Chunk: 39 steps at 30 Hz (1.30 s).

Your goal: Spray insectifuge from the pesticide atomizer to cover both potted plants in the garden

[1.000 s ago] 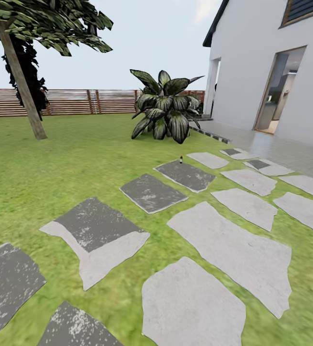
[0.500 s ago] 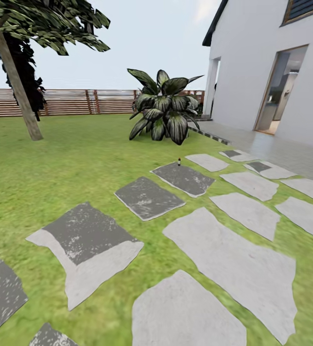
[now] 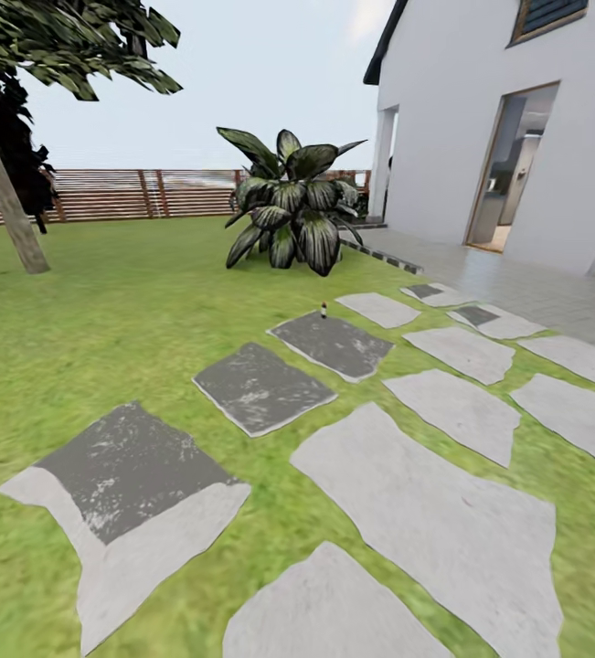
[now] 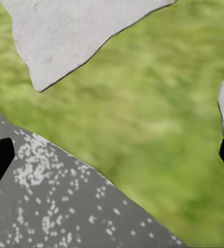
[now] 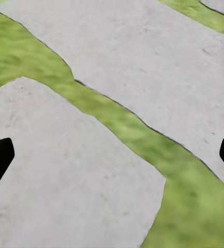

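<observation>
Where the green lawn (image 3: 123, 302) meets a dark grey stepping stone (image 3: 332, 344), the tiny dark red-topped pesticide atomizer (image 3: 324, 311) stands upright, far ahead. Left gripper (image 4: 112, 155) and right gripper (image 5: 112, 155) both gape wide, holding nothing.

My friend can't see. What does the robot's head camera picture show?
A tiny pesticide atomizer stands far ahead on a dark stepping stone in a green lawn. Behind it grow a big leafy plant, a wooden fence and a white house.
</observation>
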Available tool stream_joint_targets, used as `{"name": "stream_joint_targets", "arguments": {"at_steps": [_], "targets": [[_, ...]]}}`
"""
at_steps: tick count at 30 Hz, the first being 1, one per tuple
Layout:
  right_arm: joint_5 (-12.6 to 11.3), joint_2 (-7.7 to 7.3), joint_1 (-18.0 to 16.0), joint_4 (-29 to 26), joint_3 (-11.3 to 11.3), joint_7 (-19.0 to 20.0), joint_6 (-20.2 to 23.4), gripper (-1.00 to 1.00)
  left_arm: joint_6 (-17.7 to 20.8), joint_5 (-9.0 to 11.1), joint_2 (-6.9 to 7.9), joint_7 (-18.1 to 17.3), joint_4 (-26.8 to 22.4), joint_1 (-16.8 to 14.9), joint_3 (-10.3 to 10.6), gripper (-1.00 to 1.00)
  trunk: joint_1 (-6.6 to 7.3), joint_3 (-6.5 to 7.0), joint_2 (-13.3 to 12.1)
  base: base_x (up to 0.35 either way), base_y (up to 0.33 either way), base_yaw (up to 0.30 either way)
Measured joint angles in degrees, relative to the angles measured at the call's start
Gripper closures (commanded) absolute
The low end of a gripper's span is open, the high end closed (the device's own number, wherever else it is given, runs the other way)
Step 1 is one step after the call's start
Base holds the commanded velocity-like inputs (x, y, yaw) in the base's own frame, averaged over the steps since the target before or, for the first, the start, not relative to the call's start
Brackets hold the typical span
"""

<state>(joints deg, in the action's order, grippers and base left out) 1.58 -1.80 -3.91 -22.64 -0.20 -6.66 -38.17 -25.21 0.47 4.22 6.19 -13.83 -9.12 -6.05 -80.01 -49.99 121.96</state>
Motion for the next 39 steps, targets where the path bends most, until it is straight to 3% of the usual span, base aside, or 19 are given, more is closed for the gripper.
{"name": "stream_joint_targets", "arguments": {"at_steps": [39], "targets": [[0.1, 0.12, 0.0, 0.4, 0.3, -0.2, 0.0, -1.00, 0.0, 0.0, 0.00, 0.0, 0.0, 0.0, 0.0, -1.00, 0.00, 0.00, 0.0, 0.339, 0.000, -0.021]]}}
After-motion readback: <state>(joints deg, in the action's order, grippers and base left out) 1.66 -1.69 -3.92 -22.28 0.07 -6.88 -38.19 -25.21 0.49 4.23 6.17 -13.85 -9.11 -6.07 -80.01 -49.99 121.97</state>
